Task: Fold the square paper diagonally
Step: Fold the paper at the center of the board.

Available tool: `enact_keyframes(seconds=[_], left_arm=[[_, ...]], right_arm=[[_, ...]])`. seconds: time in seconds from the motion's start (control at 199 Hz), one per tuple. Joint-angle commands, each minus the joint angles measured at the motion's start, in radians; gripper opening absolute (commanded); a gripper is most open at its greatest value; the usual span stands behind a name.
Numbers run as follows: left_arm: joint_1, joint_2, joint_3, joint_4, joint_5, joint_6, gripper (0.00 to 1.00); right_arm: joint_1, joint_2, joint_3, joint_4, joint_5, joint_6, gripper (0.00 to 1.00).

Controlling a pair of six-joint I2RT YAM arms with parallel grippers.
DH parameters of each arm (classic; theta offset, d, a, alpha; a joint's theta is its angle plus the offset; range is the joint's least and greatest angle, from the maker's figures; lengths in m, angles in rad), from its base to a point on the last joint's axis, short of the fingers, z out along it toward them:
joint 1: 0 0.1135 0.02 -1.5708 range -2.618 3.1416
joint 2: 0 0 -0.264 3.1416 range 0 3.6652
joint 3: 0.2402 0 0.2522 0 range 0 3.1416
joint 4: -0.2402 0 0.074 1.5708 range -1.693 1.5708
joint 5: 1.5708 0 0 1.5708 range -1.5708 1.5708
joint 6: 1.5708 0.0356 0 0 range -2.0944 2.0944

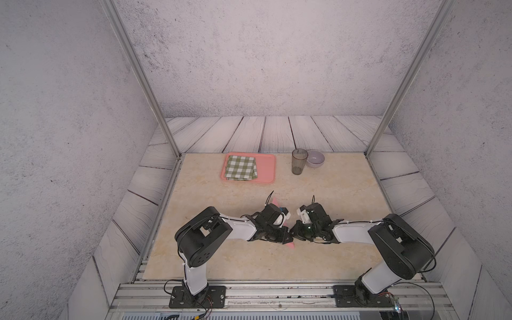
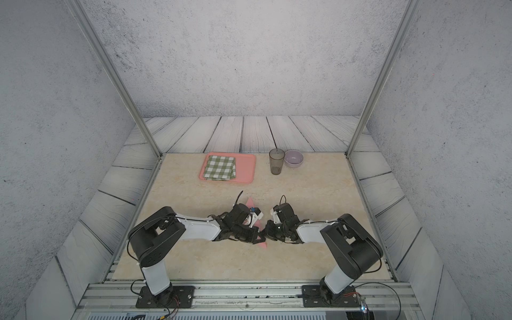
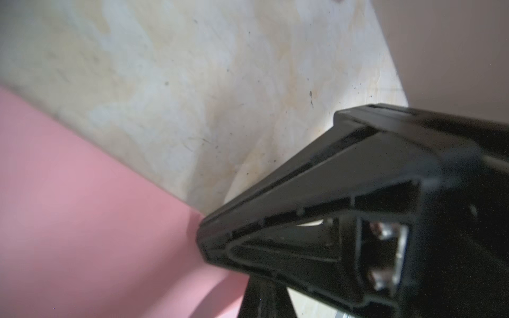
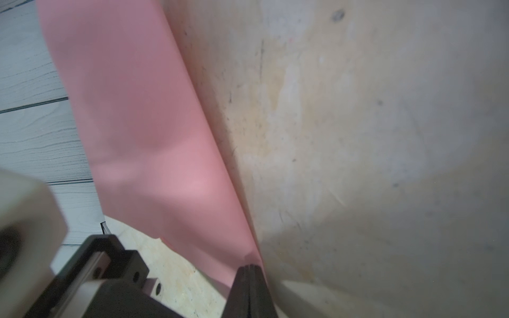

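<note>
L gripper [image 3: 205,239] closed, tip touched square paper [image 3: 82,206] edge. R gripper [image 4: 249,271] closed too, tips at paper edge; grip unclear. Paper lay at centre of table [image 1: 221,249], mostly hidden under both wrists, apart from tray [image 1: 267,166].

Pink square paper [image 4: 143,124]; salmon tray [image 1: 266,166]; green-white checked cloth [image 1: 240,167]; lilac bowl [image 1: 315,160]; beige marbled table [image 1: 221,249]

beige marbled tabletop [image 1: 210,194] with salmon tray [image 1: 266,169], smoky tumbler [image 1: 298,163], pale bowl [image 1: 316,159] and pink paper [image 1: 290,245]

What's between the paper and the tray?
Only bare tabletop; the pink paper ends short of the salmon tray, seen in both top views.
</note>
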Motion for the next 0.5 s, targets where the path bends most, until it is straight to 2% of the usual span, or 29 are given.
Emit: enact_keyframes(seconds=[0.0,0.499], left_arm=[[-0.013,0.034,0.032,-0.005,0.010,-0.002,0.00],[-0.042,0.109,-0.068,0.042,0.015,0.007,0.00]], right_arm=[[-0.004,0.058,-0.038,-0.116,0.114,-0.004,0.08],[-0.004,0.054,0.043,-0.163,0.097,-0.026,0.08]])
